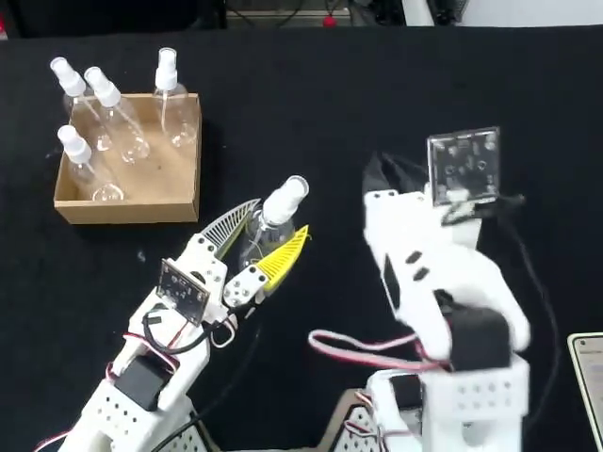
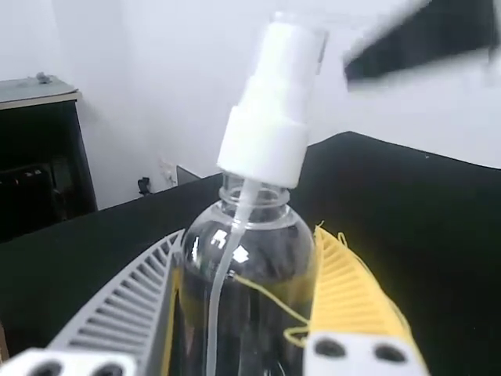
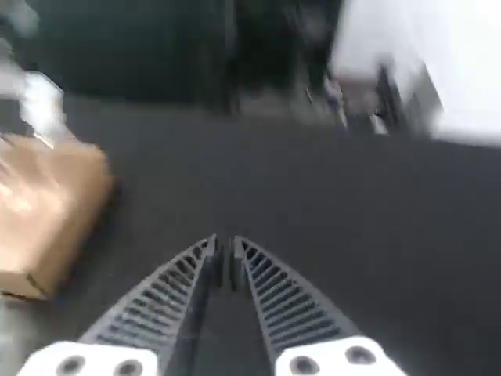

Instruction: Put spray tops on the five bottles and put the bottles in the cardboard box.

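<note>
Bottle (image 1: 264, 240): spray top (image 1: 285, 200) fitted; clamped between the left gripper (image 1: 279, 217) fingers, near the cardboard box (image 1: 127, 209).
Four bottles (image 1: 118, 122): stood inside the cardboard box.
Right gripper (image 3: 225, 249): fingers pressed together.

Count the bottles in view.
5. Four bottles stand in the cardboard box: three toward its far side, one near-left. The fifth bottle is held in the left gripper.

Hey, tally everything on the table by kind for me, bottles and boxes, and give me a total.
Bottles with spray tops: 5, of which 4 stand in the cardboard box and 1 is in the left claw
Cardboard boxes: 1
Total: 6
</note>
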